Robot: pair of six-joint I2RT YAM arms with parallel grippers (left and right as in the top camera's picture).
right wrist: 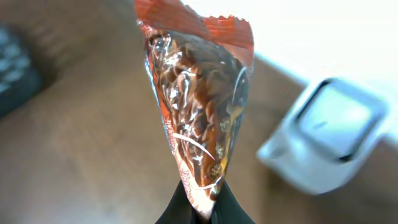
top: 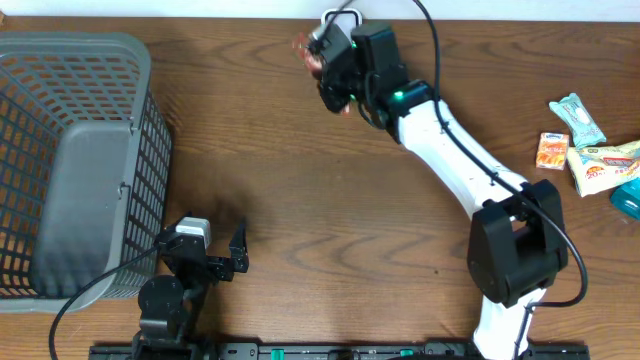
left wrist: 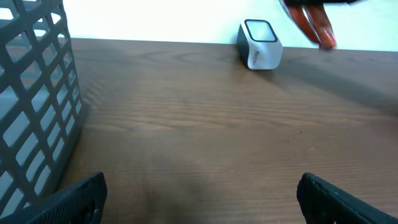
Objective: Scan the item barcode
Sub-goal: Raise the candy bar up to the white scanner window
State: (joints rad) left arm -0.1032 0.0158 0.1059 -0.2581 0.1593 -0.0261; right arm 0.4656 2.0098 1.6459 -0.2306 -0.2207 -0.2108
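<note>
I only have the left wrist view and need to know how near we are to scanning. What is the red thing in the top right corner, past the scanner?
Observer: A packet, clear with orange-red edges, pinched at its lower end by the right claw.
Operator: Is it close to the scanner?
Observer: In the right wrist view the scanner sits just beside the packet. No barcode shows on the side in view.
Operator: Are more items waiting?
Observer: Yes, the overhead view shows several snacks lying at its right edge.
</note>
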